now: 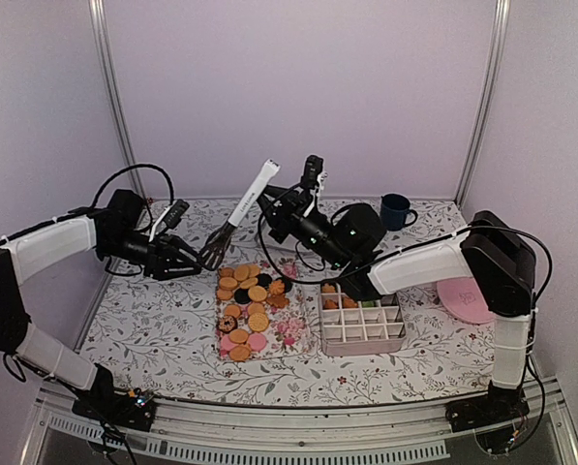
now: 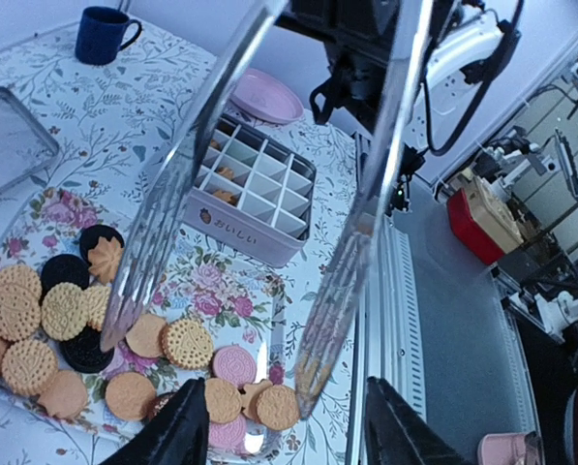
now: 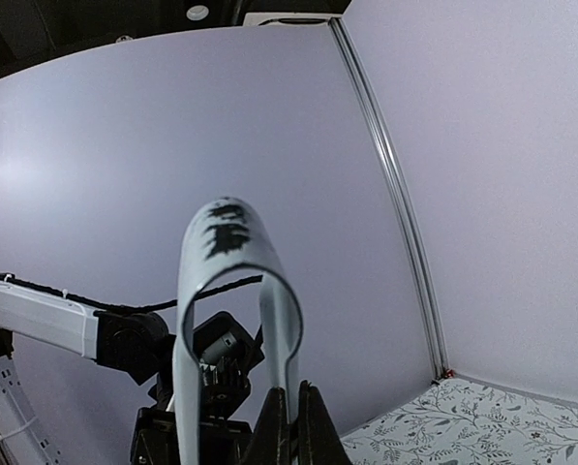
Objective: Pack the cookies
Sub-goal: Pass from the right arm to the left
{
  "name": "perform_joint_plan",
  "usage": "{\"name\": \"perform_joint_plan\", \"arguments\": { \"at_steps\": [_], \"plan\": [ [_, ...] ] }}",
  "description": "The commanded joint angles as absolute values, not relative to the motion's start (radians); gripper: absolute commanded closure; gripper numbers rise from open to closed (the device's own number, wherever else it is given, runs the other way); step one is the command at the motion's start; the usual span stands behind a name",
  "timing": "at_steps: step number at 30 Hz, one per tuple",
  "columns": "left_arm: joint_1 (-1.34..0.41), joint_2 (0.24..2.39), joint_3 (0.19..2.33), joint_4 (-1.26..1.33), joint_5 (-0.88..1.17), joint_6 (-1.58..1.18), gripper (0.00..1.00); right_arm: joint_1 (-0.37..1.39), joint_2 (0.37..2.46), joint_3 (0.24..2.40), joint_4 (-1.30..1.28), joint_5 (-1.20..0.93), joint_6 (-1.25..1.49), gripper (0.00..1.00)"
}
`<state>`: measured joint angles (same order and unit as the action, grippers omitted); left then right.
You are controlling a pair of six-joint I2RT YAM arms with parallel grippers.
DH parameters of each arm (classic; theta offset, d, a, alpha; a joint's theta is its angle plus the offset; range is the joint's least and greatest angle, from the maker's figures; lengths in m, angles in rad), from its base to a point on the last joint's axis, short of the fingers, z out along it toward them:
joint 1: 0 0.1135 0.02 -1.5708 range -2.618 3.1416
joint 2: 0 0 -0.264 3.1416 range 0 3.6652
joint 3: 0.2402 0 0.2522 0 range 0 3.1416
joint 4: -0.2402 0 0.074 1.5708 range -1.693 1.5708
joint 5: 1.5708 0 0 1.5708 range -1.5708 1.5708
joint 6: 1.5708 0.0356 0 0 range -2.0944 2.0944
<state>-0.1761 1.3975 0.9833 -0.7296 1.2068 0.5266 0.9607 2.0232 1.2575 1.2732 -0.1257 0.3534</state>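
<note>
Many small round cookies (image 1: 247, 308), mostly orange with a few pink and dark ones, lie on a flowered rectangular tray (image 1: 287, 334) on the patterned tabletop (image 1: 153, 329). Just right of it, a pale gridded box (image 1: 363, 327) holds a few more in its far-left cells. Beyond the tray, the left gripper (image 1: 189, 260) fingers are open and empty near metal tongs (image 1: 216, 254), whose tips hang spread above the cookies. Behind them, the right gripper (image 3: 289, 431) fingers are closed on the looped white end of these tongs (image 3: 184, 329). A dark blue mug (image 1: 397, 210) stands farthest back.
</note>
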Motion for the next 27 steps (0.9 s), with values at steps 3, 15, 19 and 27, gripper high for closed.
{"name": "perform_joint_plan", "arguments": {
  "at_steps": [3,15,19,27],
  "plan": [
    [-0.206,1.412,1.013,-0.711,1.282,0.512,0.55,0.966,2.067,1.314,1.306,-0.184,0.413,1.00],
    [-0.239,1.423,1.017,-0.715,1.307,0.508,0.94,0.973,2.089,1.328,1.307,-0.223,0.453,0.99],
    [-0.241,1.421,1.025,-0.716,1.318,0.504,0.96,0.973,2.084,1.304,1.310,-0.225,0.448,0.66],
    [-0.239,1.419,1.054,-0.812,1.216,0.619,0.98,0.910,1.873,1.054,1.117,-0.226,0.387,0.14]
  ]
}}
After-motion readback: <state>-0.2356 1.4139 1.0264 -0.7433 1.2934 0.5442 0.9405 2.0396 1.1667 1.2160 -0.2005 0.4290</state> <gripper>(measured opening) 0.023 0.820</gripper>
